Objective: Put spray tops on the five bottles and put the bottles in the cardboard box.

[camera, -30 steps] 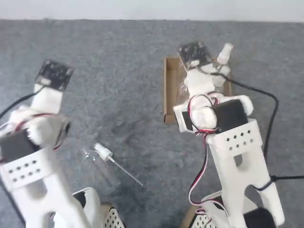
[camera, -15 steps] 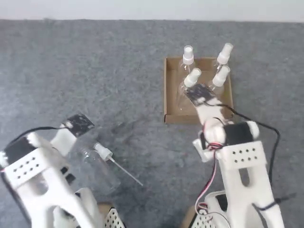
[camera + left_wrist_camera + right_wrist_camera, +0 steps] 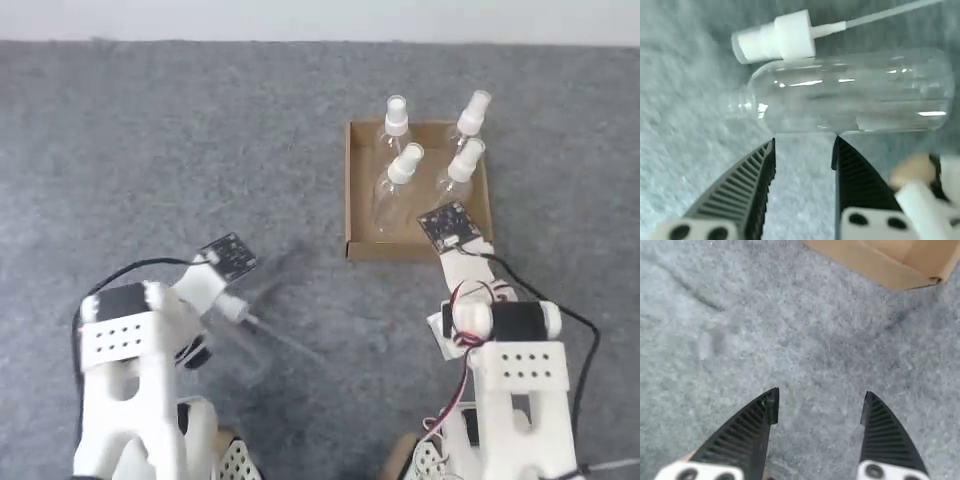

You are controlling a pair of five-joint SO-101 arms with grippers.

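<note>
Bottles (image 3: 390,200) with white spray tops fitted, four of them, stand upright in the cardboard box (image 3: 350,190), two at its far side and two nearer the arms, all close together. The box sits on the grey tabletop (image 3: 200,150), just ahead of my right arm (image 3: 505,345).

The fifth bottle (image 3: 850,95) is outside the box, lying on its side on the tabletop beneath my left arm (image 3: 125,340). Its threaded neck is bare. Its spray top (image 3: 775,40) lies loose just beside the bottle's shoulder, and the thin dip tube (image 3: 890,11) runs off along the bottle's length. I cannot tell whether top and bottle touch.

My left tool (image 3: 804,142) is pushing against that bottle's side. Its fingers are parted to a moderate gap with nothing between them, and the tips point at the clear wall near the shoulder.

My right tool (image 3: 821,395) is partly open and holds nothing. It is over bare tabletop, with a corner of the cardboard box ahead of its tips, and it is well apart from the fifth bottle.
</note>
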